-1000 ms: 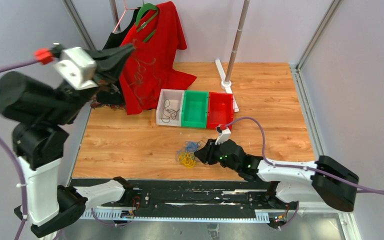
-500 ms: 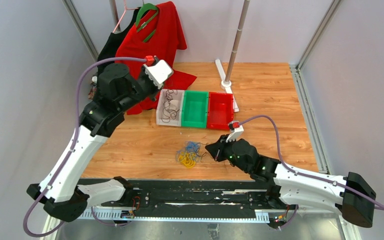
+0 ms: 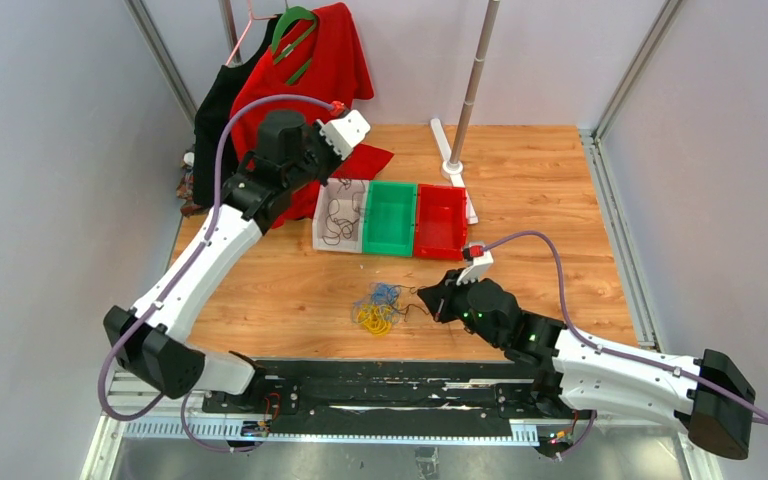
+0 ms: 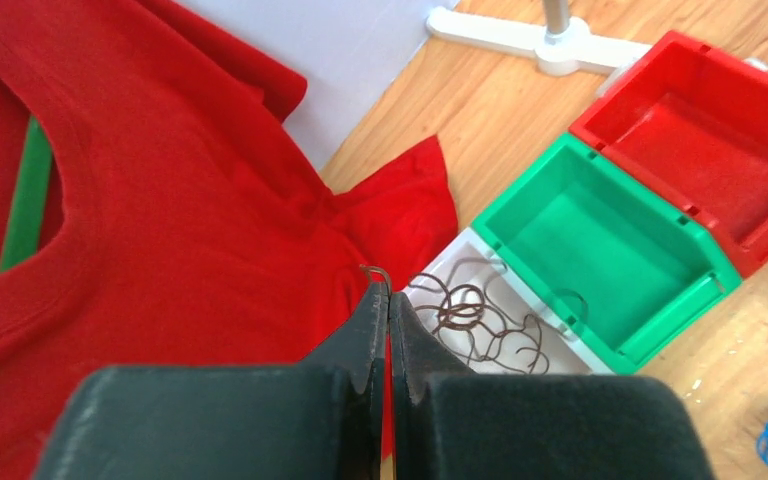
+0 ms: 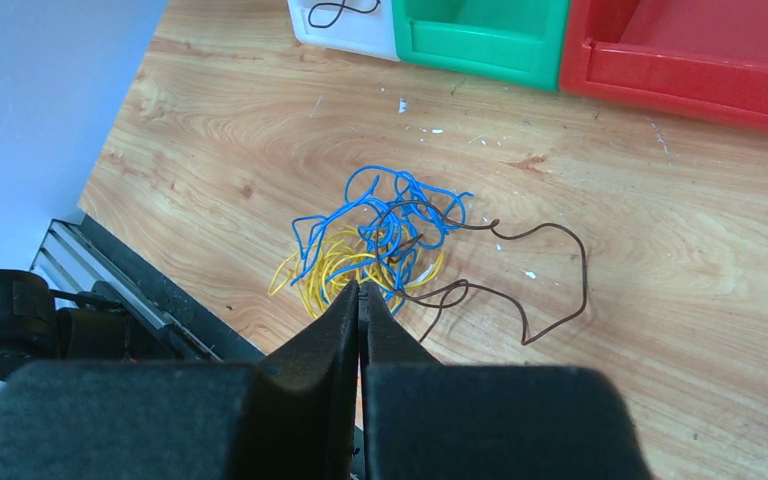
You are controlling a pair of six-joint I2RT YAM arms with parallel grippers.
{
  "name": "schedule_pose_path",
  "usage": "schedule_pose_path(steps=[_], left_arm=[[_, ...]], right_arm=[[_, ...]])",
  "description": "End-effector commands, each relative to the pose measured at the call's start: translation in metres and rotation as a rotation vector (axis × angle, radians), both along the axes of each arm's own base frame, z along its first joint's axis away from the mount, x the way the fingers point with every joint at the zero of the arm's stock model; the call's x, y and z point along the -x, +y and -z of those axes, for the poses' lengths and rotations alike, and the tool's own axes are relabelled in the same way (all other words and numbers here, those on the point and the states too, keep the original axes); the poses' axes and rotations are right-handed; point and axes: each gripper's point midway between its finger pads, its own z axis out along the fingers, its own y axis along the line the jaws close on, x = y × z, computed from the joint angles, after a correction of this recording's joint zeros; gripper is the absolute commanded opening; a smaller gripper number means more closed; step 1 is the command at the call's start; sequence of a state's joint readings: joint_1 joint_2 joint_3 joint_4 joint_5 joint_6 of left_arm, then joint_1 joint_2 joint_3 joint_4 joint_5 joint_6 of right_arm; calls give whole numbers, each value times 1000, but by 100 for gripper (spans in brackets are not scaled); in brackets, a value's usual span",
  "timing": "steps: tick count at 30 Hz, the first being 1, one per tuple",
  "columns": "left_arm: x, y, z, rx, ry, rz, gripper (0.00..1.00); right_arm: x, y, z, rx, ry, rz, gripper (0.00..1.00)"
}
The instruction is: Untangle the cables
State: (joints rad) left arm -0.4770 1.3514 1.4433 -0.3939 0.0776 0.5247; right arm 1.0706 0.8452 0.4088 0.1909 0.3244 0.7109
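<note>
At the white bin [image 5: 350, 42], the left pincer [image 4: 388, 298] is closed on the hooked tip of a brown cable [image 4: 470, 320] whose loops lie inside that bin; one cable is judged separated. On the tabletop [image 5: 660, 200], near its front edge, the blue cable [image 5: 390, 205] and yellow cable [image 5: 325, 270] lie knotted together, with a second brown cable [image 5: 582, 285] trailing from them. The right pincer [image 5: 360, 290] is closed in the air to the right of the knot; a caught strand cannot be confirmed. Separating these three is judged outstanding.

three bins [image 3: 322, 215] [image 3: 390, 215] [image 3: 440, 220], two arms [image 3: 200, 270] [image 3: 600, 365], two clumps of cables [image 3: 378, 307] [image 3: 338, 218]
</note>
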Motion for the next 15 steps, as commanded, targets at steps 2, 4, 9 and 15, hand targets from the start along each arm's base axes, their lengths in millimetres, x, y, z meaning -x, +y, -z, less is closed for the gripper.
schedule_pose_path(steps=[2, 4, 9, 15], left_arm=[[-28, 5, 6, -4, -38, -25, 0], [-34, 4, 16, -12, -27, -26, 0], [-47, -1, 39, -15, 18, -18, 0], [-55, -4, 76, -33, 82, -15, 0]], right_arm=[[-7, -6, -11, 25, -34, 36, 1], [-8, -8, -10, 26, -34, 42, 1], [-12, -13, -5, 45, -32, 64, 1], [-16, -14, -5, 58, -32, 70, 1]])
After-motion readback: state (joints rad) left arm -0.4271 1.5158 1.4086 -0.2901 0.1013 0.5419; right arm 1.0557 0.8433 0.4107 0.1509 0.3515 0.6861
